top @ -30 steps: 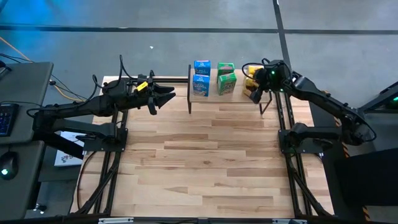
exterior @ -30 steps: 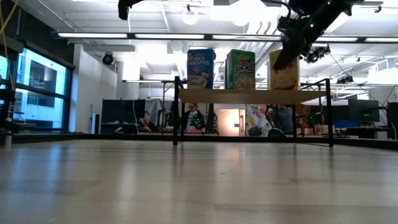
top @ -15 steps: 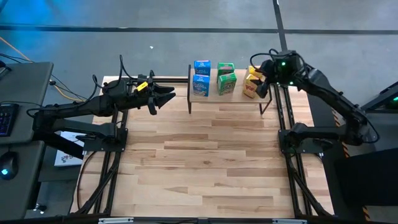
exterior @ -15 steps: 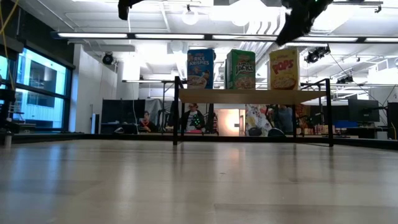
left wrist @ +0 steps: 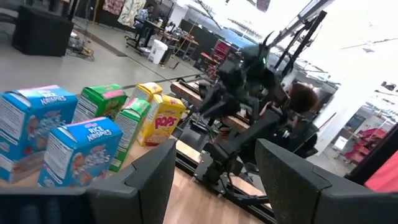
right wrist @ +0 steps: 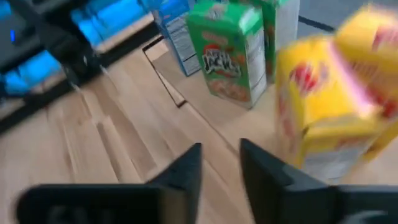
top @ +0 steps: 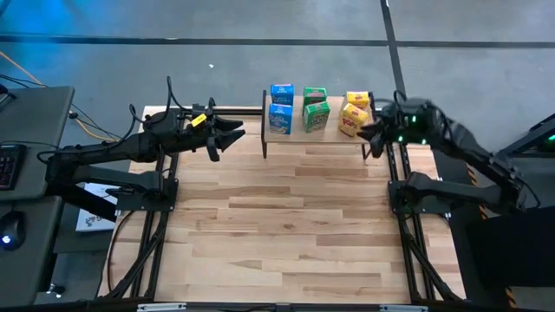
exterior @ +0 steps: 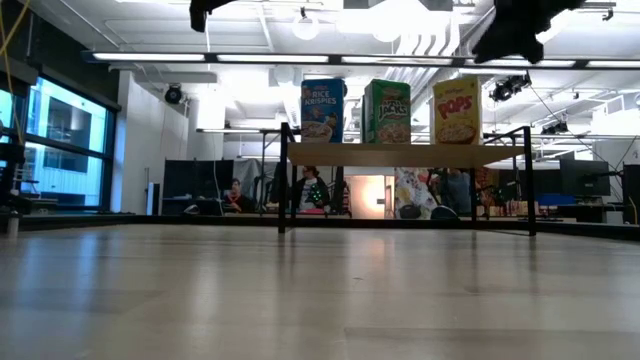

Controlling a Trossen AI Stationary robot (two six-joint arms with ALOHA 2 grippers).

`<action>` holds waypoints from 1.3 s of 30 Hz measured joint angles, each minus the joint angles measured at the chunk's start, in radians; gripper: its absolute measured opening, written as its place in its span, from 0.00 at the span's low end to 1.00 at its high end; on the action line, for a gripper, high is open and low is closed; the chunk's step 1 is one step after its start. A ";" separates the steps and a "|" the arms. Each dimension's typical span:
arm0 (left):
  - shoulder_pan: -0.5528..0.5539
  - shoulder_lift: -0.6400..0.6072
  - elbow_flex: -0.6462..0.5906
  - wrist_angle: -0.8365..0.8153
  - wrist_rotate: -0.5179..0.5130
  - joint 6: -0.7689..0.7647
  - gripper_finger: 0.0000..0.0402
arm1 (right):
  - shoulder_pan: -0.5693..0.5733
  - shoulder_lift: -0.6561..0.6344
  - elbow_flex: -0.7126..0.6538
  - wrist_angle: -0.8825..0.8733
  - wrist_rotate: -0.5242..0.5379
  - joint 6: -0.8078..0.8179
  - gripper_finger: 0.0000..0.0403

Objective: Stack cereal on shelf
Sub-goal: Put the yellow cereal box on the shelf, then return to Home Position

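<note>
Wood planks make up the tabletop (top: 286, 225), with the shelf (top: 286, 139) standing near its far edge. Left of the shelf and well apart from it, the left gripper (top: 232, 134) hangs with its fingers spread, holding nothing. On the shelf, going rightward, stand two blue cereal boxes (top: 280, 108), two green cereal boxes (top: 316, 110) and two yellow cereal boxes (top: 355, 113), each pair one behind the other. Just right of the shelf's end, the right gripper (top: 371, 134) is clear of the yellow pair, its fingers narrowly parted around nothing.
</note>
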 joint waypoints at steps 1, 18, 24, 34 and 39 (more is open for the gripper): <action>0.000 0.000 0.000 0.000 -0.008 0.008 0.53 | 0.020 -0.030 -0.056 0.044 0.016 0.051 0.22; 0.021 0.000 0.000 0.001 -0.018 0.058 0.53 | 0.076 -0.013 -0.296 0.333 0.329 0.174 0.00; 0.027 -0.017 0.000 -0.049 0.012 0.060 0.53 | 0.076 -0.013 -0.249 0.245 0.331 0.153 0.00; 0.058 -0.180 -0.003 -0.285 0.065 0.194 0.48 | 0.093 -0.014 -0.187 0.322 0.110 0.219 0.00; 0.058 -0.305 -0.155 -0.195 0.103 0.207 0.26 | 0.109 -0.014 -0.177 0.440 0.075 0.287 0.00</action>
